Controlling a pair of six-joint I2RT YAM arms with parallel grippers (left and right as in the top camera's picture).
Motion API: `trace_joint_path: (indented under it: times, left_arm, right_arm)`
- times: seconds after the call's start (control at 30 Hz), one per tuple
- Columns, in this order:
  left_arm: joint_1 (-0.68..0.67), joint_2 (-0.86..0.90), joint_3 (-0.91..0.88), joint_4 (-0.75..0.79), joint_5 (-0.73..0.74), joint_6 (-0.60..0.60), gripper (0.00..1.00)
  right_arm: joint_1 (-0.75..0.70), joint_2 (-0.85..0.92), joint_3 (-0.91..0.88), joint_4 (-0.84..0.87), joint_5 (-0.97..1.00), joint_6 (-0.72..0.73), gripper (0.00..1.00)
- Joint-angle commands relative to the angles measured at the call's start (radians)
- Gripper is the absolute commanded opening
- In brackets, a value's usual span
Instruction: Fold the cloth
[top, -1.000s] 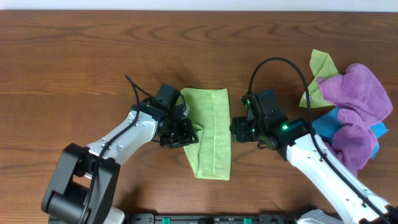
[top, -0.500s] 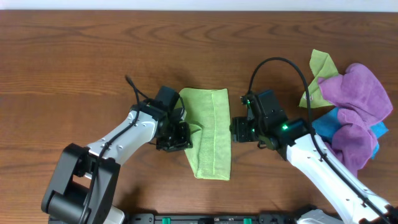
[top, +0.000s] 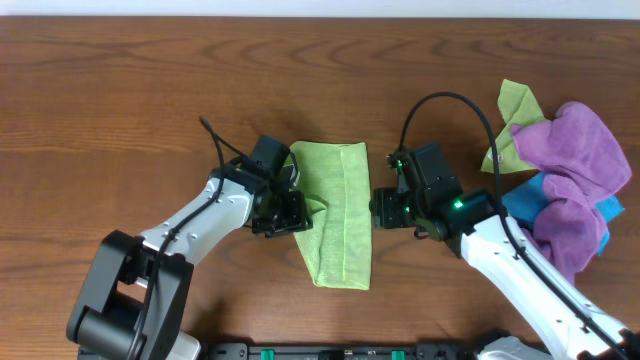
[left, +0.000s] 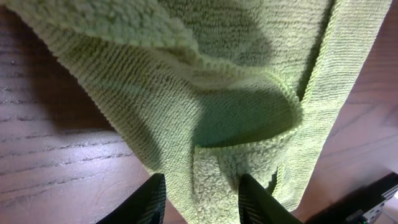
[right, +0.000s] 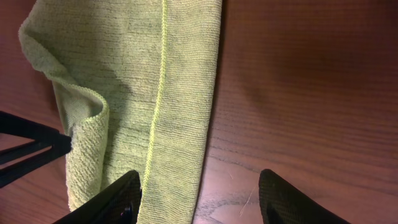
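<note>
The brown wooden counter (top: 120, 100) fills the overhead view. Two arms reach in from its near edge: the left arm (top: 190, 225) slants in from the near left corner, and the right arm (top: 520, 260) comes from the near right corner, a green light glowing on its wrist.

Against the right edge lies a heap of cloths. A crumpled purple cloth (top: 575, 150) sits on top, a blue cloth (top: 520, 205) shows beneath it, and a lime-green cloth (top: 515, 105) sticks out on the far side.

The cloth (top: 340, 215) lies near the middle of the counter, somewhat closer to the near edge and well apart from the heap. It is doubled into a long strip running from far to near. Its right edge is straight, and a stitched seam runs along it in the right wrist view. Its left side is rumpled and narrows toward the near end.

The left pincer (top: 295, 212) is at that rumpled left edge. In the left wrist view its fingers (left: 152, 202) stand apart with a raised, fluffy fold of the cloth between them. I cannot tell whether they squeeze it.

The right pincer (right: 205, 199) hovers at the cloth's right edge, spread wide and pinching nothing. One finger is above the fabric and the other above bare wood.
</note>
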Motion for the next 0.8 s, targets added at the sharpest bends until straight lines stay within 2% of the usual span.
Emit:
trace_joint_path:
  times: [0.0, 0.57, 0.77]
  left_arm:
    - [-0.001, -0.006, -0.004, 0.012, 0.002, -0.020, 0.40]
    - [-0.046, 0.019, -0.004, 0.063, -0.006, -0.061, 0.38]
    - [-0.046, 0.032, -0.004, 0.082, 0.027, -0.068, 0.31]
  right_arm:
    - [-0.006, -0.012, 0.019, 0.000, -0.004, -0.013, 0.61]
    - [-0.006, -0.012, 0.019, 0.000, -0.004, -0.013, 0.61]
    - [-0.006, -0.012, 0.019, 0.000, -0.004, -0.013, 0.61]
